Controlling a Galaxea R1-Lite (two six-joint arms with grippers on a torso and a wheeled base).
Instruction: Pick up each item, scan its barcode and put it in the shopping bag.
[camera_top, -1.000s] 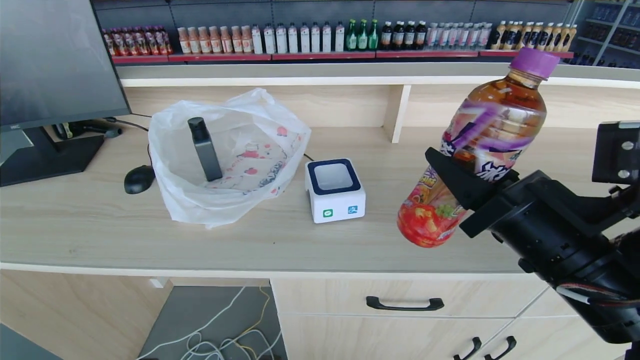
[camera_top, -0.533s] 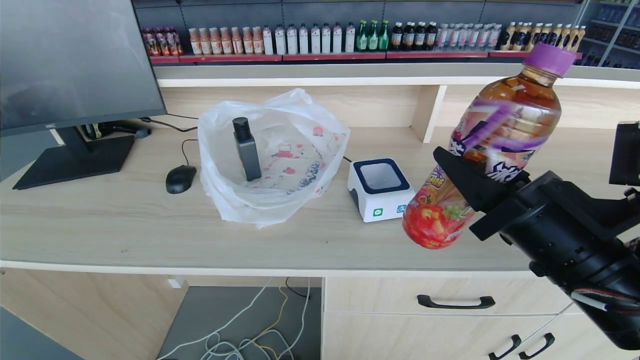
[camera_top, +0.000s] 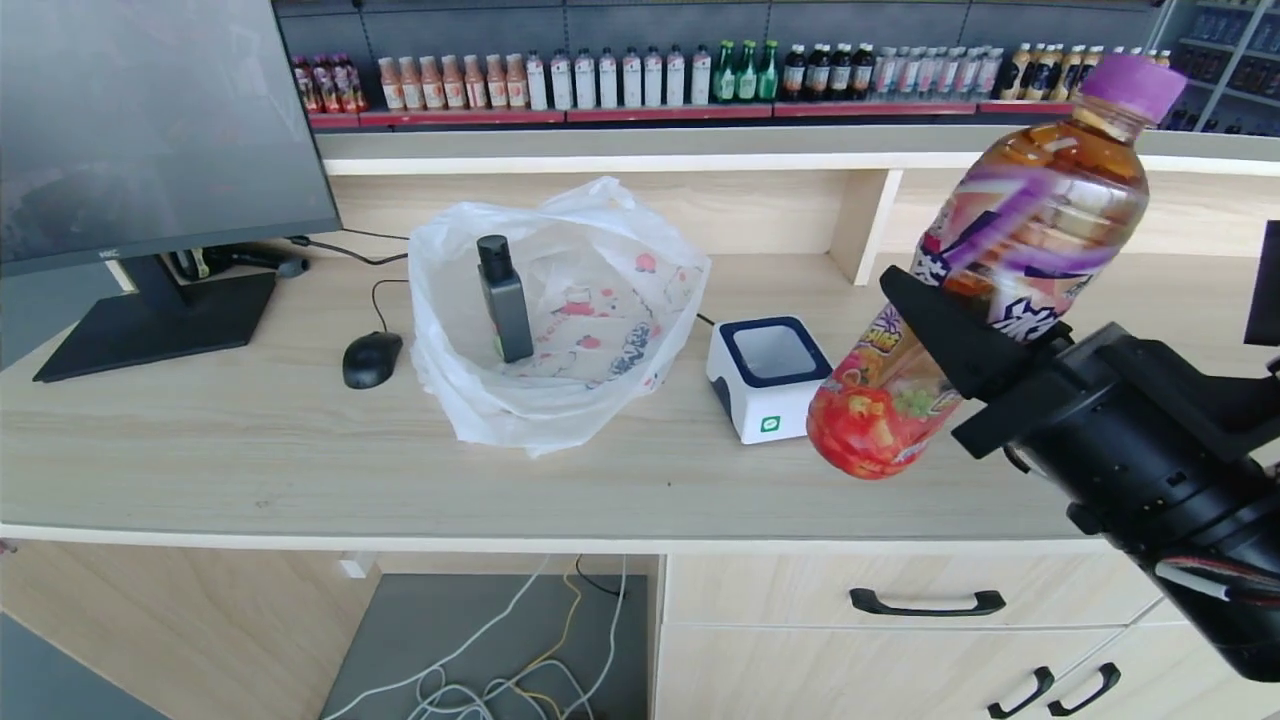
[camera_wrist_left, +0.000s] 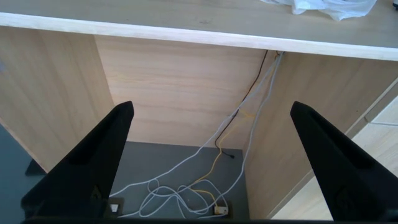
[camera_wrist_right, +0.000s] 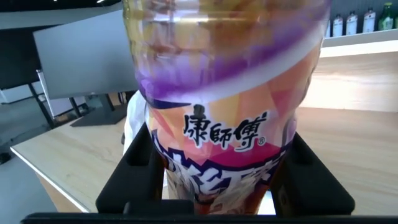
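Holding the drink bottle (camera_top: 1030, 210) in the right tool (camera_top: 965, 320), jaws closed firmly on the middle of the label, one on each side. Carrying it off the table (camera_top: 250, 450), tilted, purple cap highest and leaning toward the tool's side, red base lowest. Just to the left of that tool and lower, resting on the table: the scanner (camera_top: 765, 378), white with a dark-rimmed window facing up (near the bottle's base, not touching it). Farther left of the tool, past the scanner: the shopping bag (camera_top: 470, 400), mouth open, with a dark bottle (camera_top: 504, 300) standing upright inside. Beyond the bag, farthest from the right tool: a mouse (camera_top: 371, 359) and a monitor (camera_top: 150, 120). In front of the table's front edge: the left tool (camera_wrist_left: 211, 168), jaws spread wide with nothing between them. Ahead of and below that tool, on the floor under the table: loose cables (camera_wrist_left: 186, 186).
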